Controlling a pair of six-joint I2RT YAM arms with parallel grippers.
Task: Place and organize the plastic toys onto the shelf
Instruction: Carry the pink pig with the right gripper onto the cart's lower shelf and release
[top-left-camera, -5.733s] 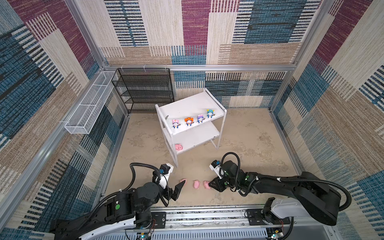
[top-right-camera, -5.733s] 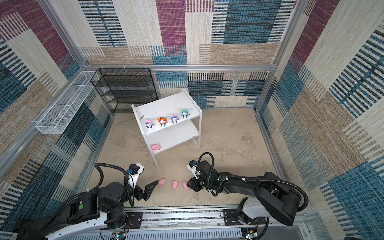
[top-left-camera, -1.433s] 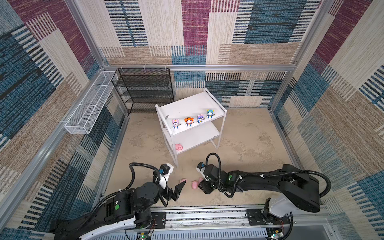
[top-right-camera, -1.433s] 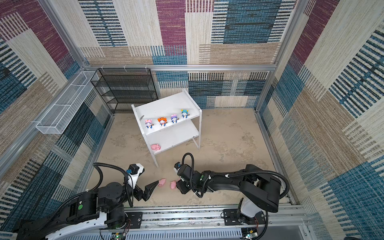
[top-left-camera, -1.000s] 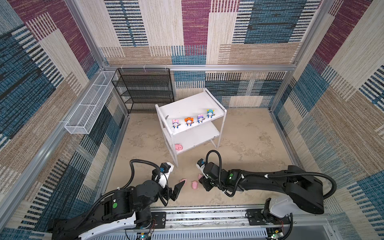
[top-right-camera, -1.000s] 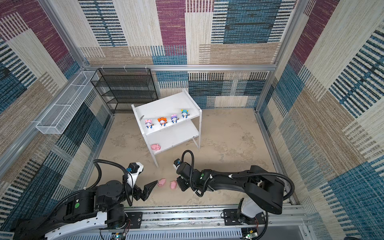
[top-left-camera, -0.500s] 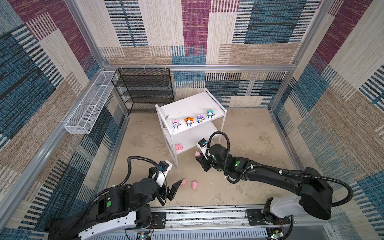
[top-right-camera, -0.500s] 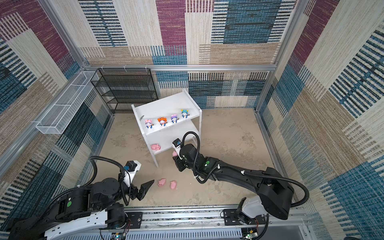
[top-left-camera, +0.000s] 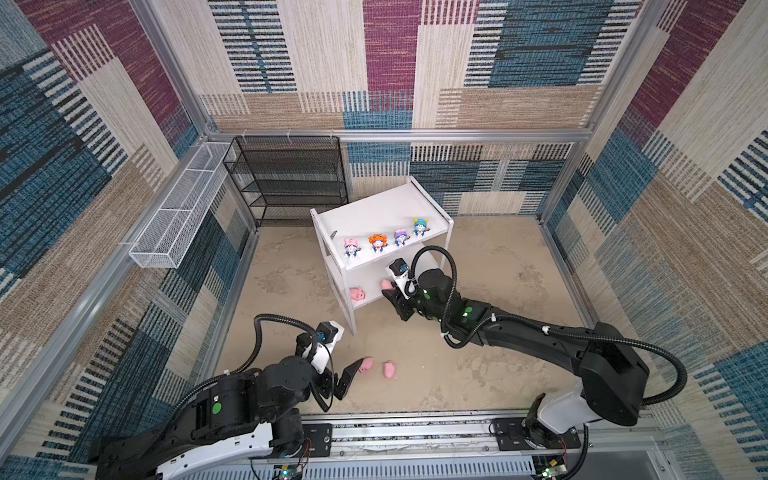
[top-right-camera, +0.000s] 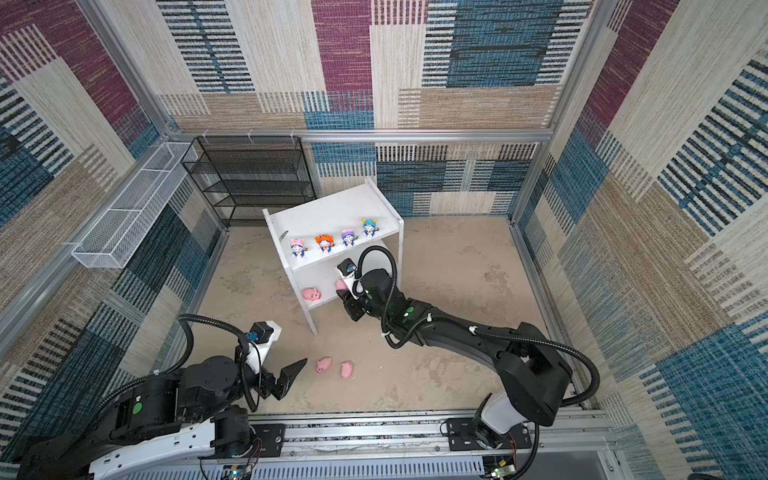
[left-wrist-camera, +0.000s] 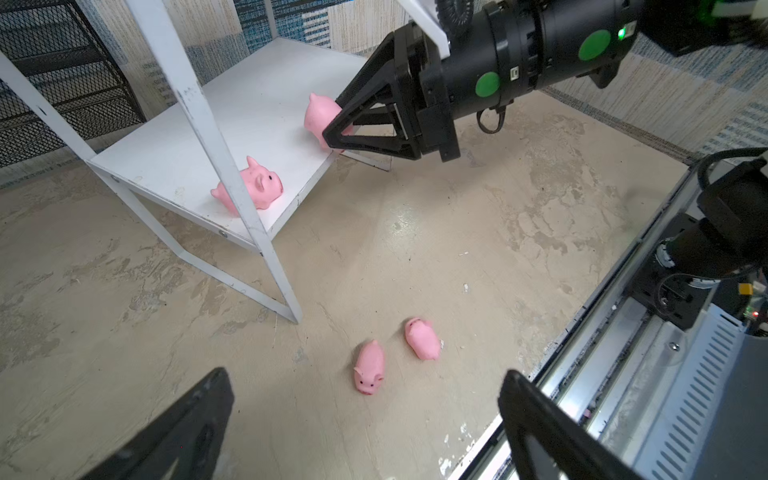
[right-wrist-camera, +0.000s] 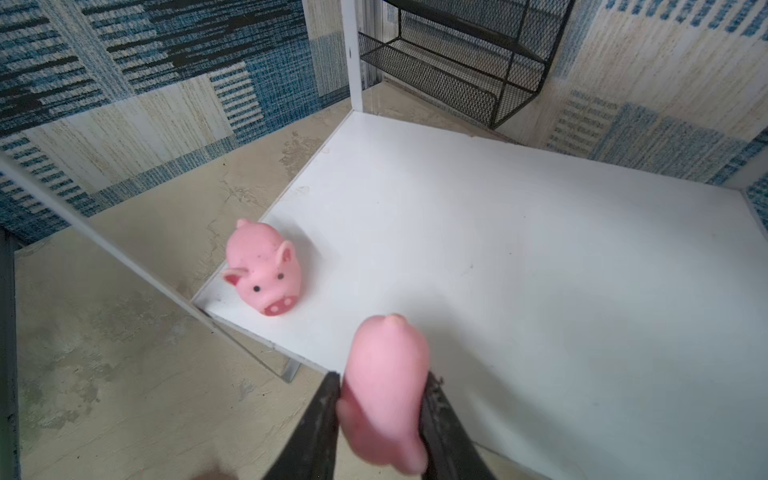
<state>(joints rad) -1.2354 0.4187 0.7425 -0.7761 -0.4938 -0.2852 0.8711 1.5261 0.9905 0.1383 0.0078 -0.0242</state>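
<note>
The white shelf (top-left-camera: 374, 212) carries four hooded figurines (top-left-camera: 377, 243) in a row on its top board. One pink pig (top-left-camera: 356, 294) (right-wrist-camera: 264, 268) stands near the front corner of the lower board (right-wrist-camera: 498, 249). My right gripper (top-left-camera: 390, 291) (right-wrist-camera: 380, 384) is shut on a second pig (right-wrist-camera: 384, 374) (left-wrist-camera: 320, 116), held over that board's front edge. Two more pigs (top-left-camera: 366, 365) (top-left-camera: 389, 369) lie side by side on the floor. My left gripper (top-left-camera: 347, 379) (left-wrist-camera: 365, 376) is open well above the floor, holding nothing.
A black wire-mesh rack (top-left-camera: 286, 178) stands against the back wall behind the shelf. A long white wire basket (top-left-camera: 178, 212) hangs on the left wall. The shelf's thin front leg (left-wrist-camera: 232, 178) stands between my left gripper and the lower board. A metal rail (top-left-camera: 415, 432) runs along the front.
My right gripper has lifted one pig off the floor and carried it up to the shelf's lower board. The left arm has shifted slightly, still open.
</note>
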